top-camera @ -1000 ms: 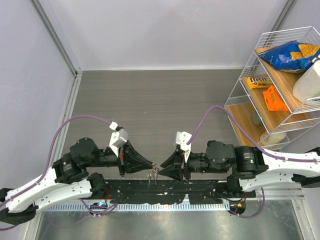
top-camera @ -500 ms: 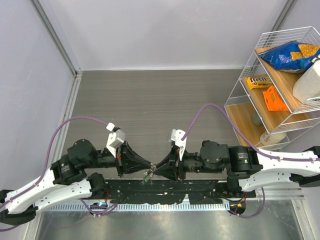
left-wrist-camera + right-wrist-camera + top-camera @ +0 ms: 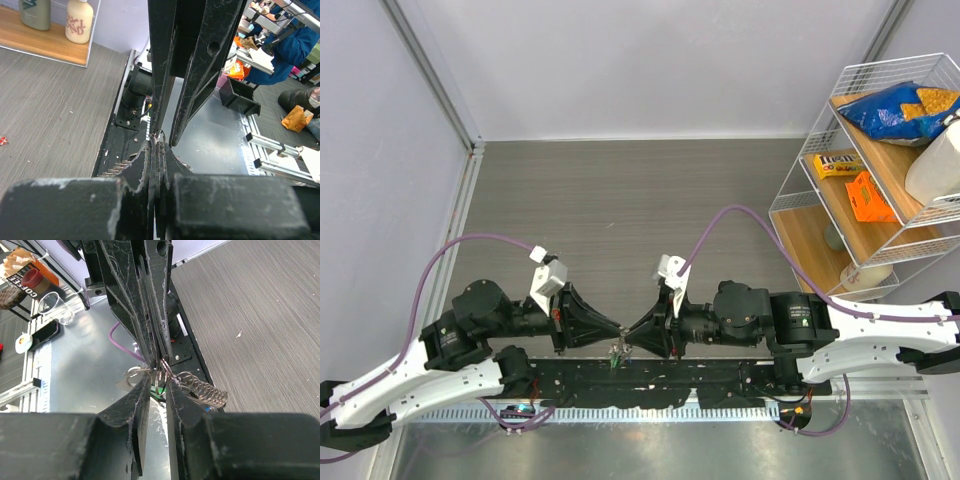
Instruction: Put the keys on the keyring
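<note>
The keyring (image 3: 159, 374), thin wire loops with a silver coiled strip (image 3: 206, 391), hangs between the two gripper tips above the black base rail. A green key head (image 3: 161, 396) dangles just under it; a small blue piece shows beside it, but no red key. My left gripper (image 3: 159, 141) is shut, with a wire loop (image 3: 160, 134) sticking out of its tips. My right gripper (image 3: 159, 385) is still slightly open and closing, with the wire loops at its tips. In the top view the left gripper (image 3: 619, 334) and right gripper (image 3: 629, 338) meet tip to tip over the small bundle (image 3: 618, 353).
A wire shelf (image 3: 895, 215) with snack bags and boxes stands at the right. The black base rail (image 3: 720, 380) runs under the grippers. Bottles (image 3: 79, 21) stand on a wooden shelf. A tiny red speck (image 3: 2, 141) lies on the grey table.
The right arm has reached further left and the left gripper has drawn back a little. The meeting point of the tips has shifted left, with the keyring still between them.
</note>
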